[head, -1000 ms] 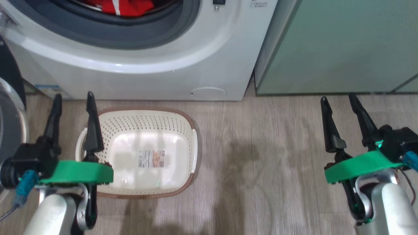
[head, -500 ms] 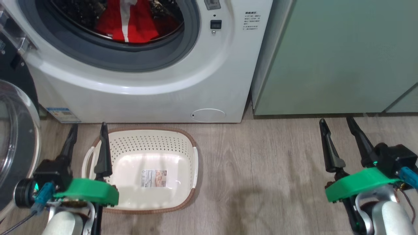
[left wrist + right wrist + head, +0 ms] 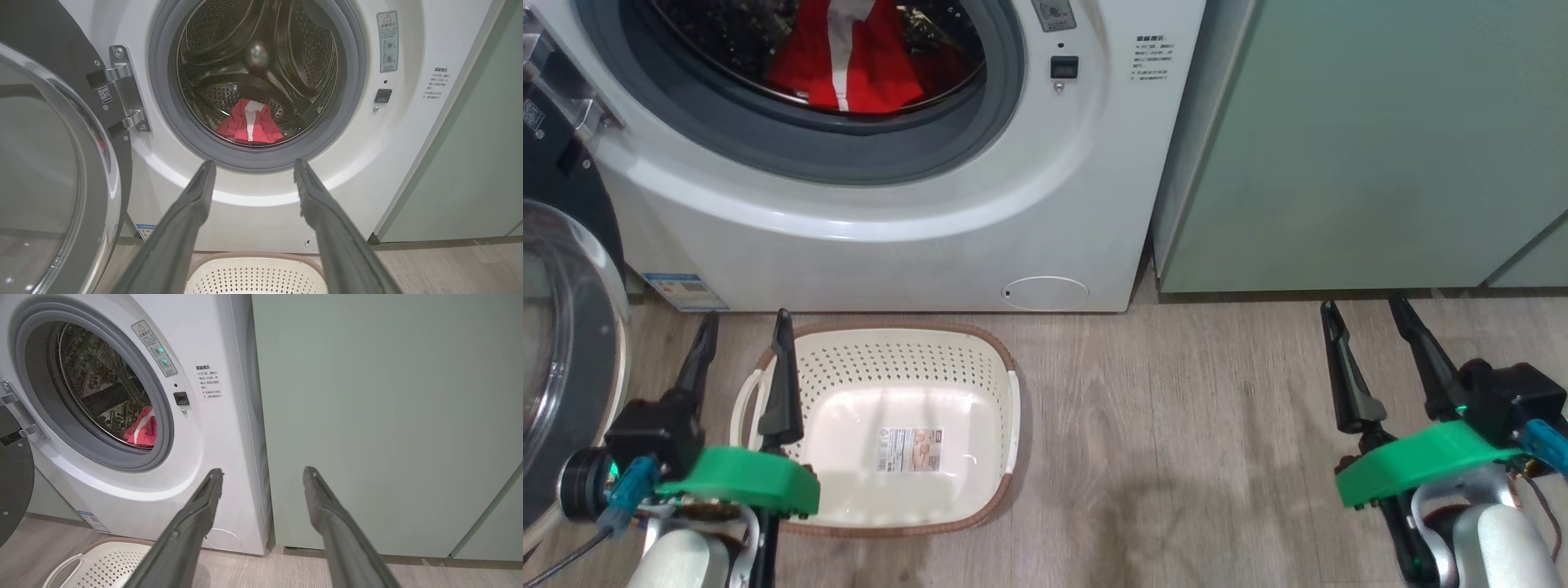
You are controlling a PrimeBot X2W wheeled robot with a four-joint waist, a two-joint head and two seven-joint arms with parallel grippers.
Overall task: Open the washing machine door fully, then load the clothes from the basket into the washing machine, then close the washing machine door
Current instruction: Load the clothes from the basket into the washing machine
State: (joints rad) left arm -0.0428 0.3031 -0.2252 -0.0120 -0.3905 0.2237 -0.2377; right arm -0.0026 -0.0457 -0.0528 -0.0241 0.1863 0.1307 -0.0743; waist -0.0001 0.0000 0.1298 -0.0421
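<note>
Basket emptied, only the door left to close.
The red clothes point(image 3: 845, 57) lay inside the washing machine point(image 3: 915, 204) at upper left, the basket point(image 3: 898, 363) stood bare at lower centre, and the washing machine door point(image 3: 560, 351) hung wide at the left edge. The left gripper point(image 3: 747, 318) and right gripper point(image 3: 1364, 304) both had fingers apart, holding nothing. The left gripper looked best placed to push the door's free edge rightward, steadily, until it latched. Against a second earlier, the camera had tilted up; nothing itself had shifted.

Pale green cabinet point(image 3: 1364, 147) on grey wood-look floor point(image 3: 1176, 457).
</note>
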